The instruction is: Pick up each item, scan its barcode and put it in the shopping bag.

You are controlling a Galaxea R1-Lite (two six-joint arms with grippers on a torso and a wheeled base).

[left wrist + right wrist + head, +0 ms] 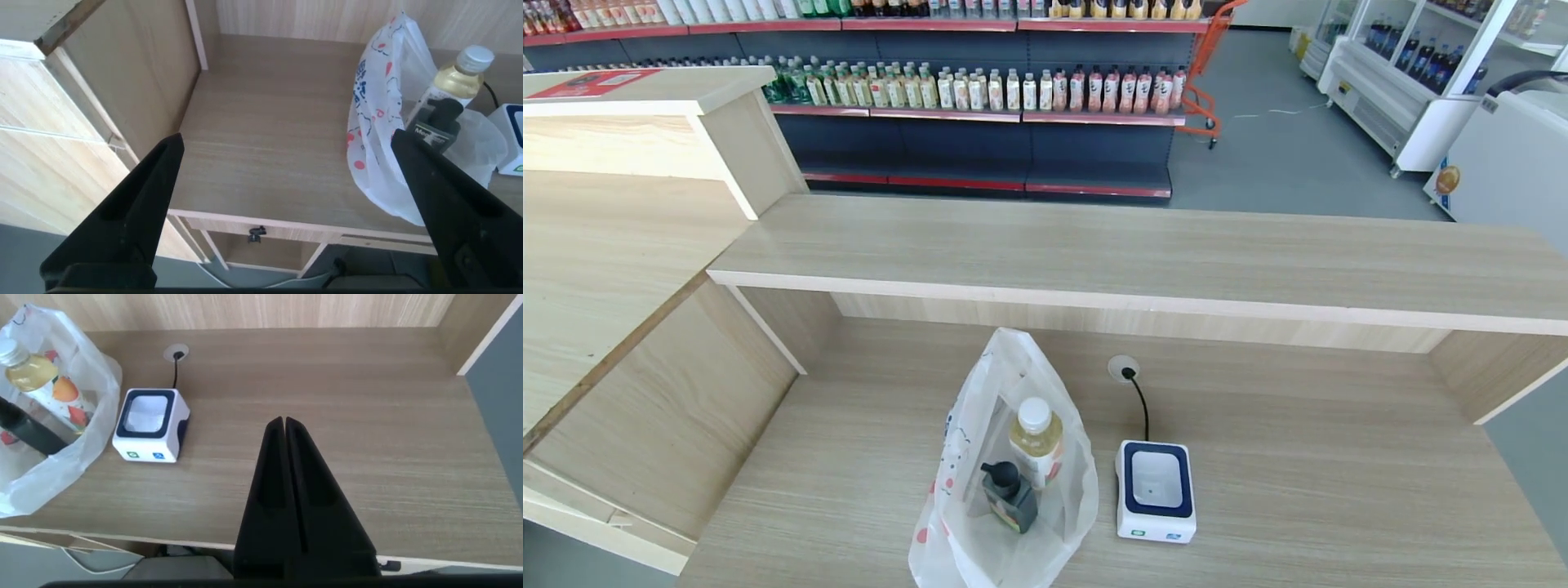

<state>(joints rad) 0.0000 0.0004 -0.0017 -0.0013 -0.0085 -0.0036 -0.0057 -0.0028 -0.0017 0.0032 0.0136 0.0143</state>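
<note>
A translucent white shopping bag stands open on the wooden counter. Inside it are a yellow drink bottle with a white cap and a dark pump bottle. To the bag's right sits the white and blue barcode scanner with its black cable. My left gripper hangs open over the counter's near left edge, with the bag off to one side and nothing between its fingers. My right gripper is shut and empty above the bare counter, apart from the scanner and the bag.
A raised ledge runs along the counter's back, with side walls left and right. A cable hole lies behind the scanner. Shelves of bottles and fridges stand far behind. Bare wood stretches right of the scanner.
</note>
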